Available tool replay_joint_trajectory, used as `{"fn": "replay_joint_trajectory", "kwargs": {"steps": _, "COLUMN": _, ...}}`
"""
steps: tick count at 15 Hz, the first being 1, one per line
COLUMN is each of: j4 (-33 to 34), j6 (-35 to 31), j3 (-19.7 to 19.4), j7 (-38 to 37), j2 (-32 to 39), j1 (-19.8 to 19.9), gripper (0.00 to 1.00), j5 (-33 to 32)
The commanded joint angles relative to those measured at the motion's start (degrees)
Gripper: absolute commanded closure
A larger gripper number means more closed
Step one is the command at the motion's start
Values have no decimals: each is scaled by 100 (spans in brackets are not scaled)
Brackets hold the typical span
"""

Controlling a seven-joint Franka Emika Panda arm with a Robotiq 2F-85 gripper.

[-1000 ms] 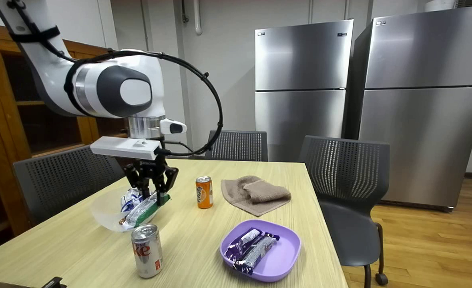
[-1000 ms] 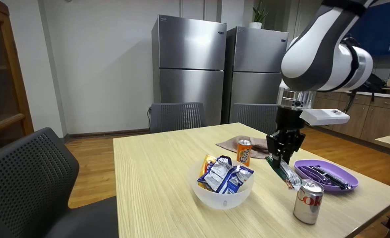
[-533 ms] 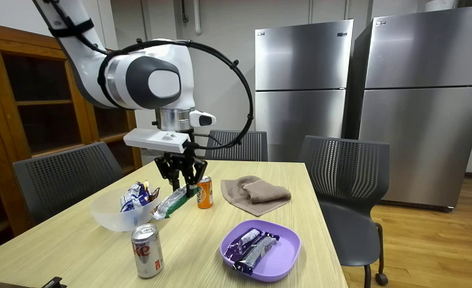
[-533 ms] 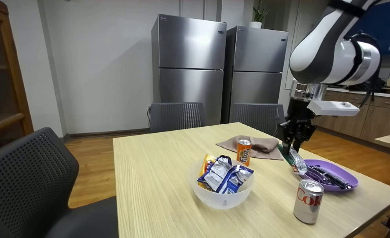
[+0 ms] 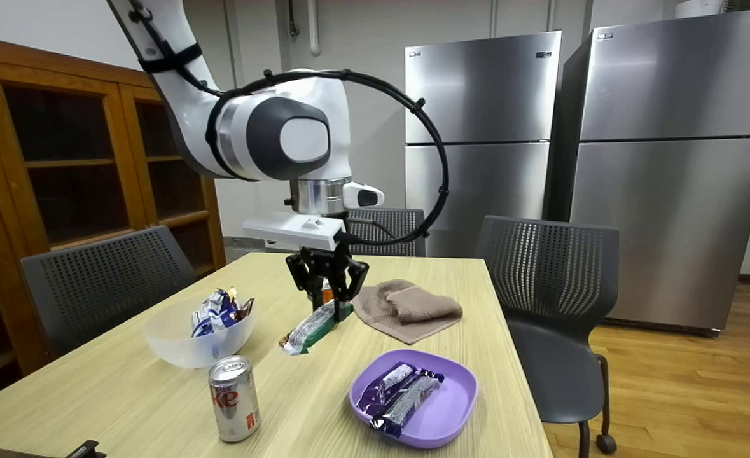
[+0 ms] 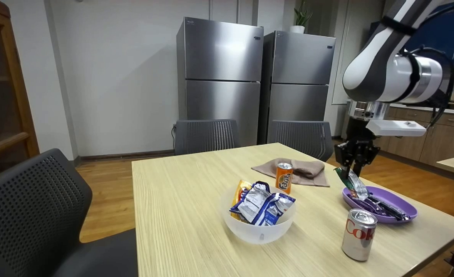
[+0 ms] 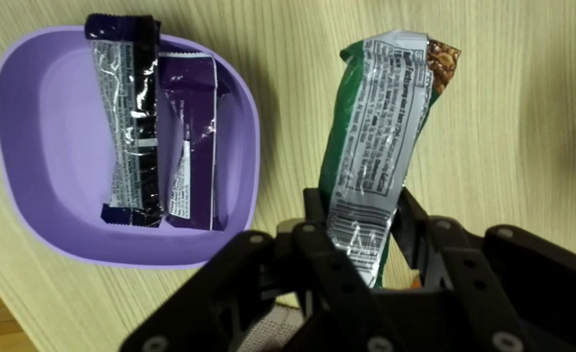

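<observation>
item, gripper [image 7: 359, 208]: one, black. its jaws were drawn in to the width of a green bar [image 7: 385, 117] and held it by both long sides, toward the barcode end.

item, green bar: one, wrapped, silver-backed. it hung clear of the surface [image 6: 192, 200], most of its length standing free of the jaws. in the wrist view it was beside the plate [image 7: 68, 127] and apart from it; in an exterior view it showed between bowl [image 6: 257, 234] and plate.

item, plate: one, purple, corners rounded. two purple bars [image 7: 200, 156] lay in it side by side, one reaching to the rim.

item, bowl: one, frosted. it contained packets [image 6: 257, 207], blue, white and yellow among them.

item, cans: two, both upright. the orange can [image 6: 284, 179] stood near the cloth [image 5: 413, 308], partly hidden by the gripper in an exterior view; the silver can [image 6: 359, 236] stood in front of the plate.

item, cloth: one, brown, crumpled, lying beyond the plate.

state of the work, as judged: the grip on the green bar was made and the lift off the surface done. setting down and letting go were not yet done; the green bar was in neither bowl nor plate.
</observation>
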State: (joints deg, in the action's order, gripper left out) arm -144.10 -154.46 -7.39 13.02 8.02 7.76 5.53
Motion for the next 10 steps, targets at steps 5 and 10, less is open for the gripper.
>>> {"fn": "replay_joint_trajectory", "kwargs": {"steps": 5, "j4": 757, "j6": 143, "j3": -223, "j7": 57, "j2": 907, "j1": 350, "gripper": 87, "j5": -463}}
{"fn": "replay_joint_trajectory", "kwargs": {"steps": 10, "j4": 1161, "j6": 216, "j3": -389, "j7": 45, "j2": 1405, "j1": 520, "gripper": 87, "j5": -765}}
